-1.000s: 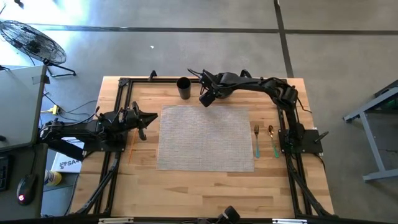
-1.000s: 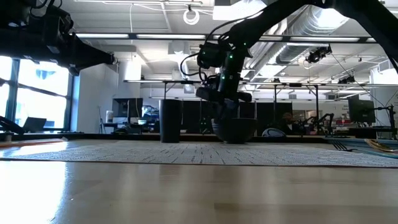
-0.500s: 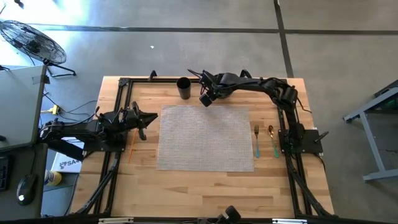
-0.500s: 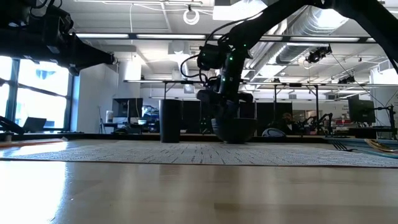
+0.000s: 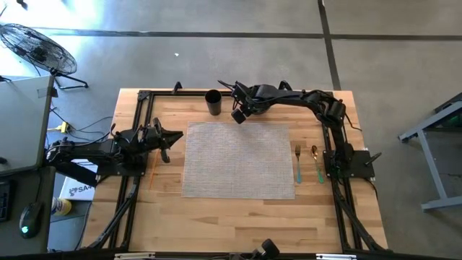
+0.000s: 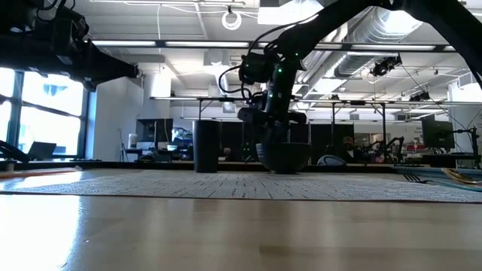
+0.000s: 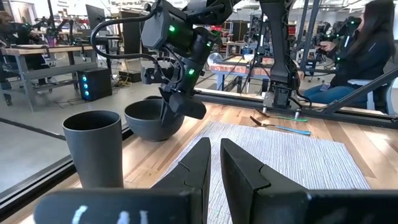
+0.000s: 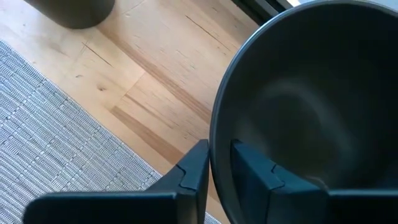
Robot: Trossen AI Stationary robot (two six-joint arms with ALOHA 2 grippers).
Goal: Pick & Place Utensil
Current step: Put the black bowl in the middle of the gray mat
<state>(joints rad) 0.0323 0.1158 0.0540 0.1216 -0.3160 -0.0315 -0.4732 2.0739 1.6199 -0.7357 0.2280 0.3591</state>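
Note:
A dark bowl (image 8: 298, 112) stands on the bare wood beyond the woven mat's (image 5: 238, 159) far edge, beside a dark cup (image 5: 214, 102). My right gripper (image 8: 219, 163) hangs over the bowl (image 7: 149, 119), shut on its rim. A fork (image 5: 297, 165) with a teal handle and a spoon (image 5: 316, 162) with a green handle lie flat on the wood right of the mat. My left gripper (image 5: 167, 141) waits above the table's left side, its fingers shut (image 7: 214, 165) and holding nothing. My right gripper pinches the bowl's rim (image 8: 214, 134) on the side toward the cup, with one finger inside the bowl and one outside. The fingers come from above, pointing down. The bowl (image 6: 285, 156) sits upright with its base on the table.
The cup (image 7: 93, 146) stands close to the bowl on its left. A black frame rail (image 5: 148, 115) runs around the table's edges. A thin orange stick (image 5: 153, 172) lies left of the mat. The mat itself is bare. A person sits at a desk (image 7: 367, 43) beyond the table.

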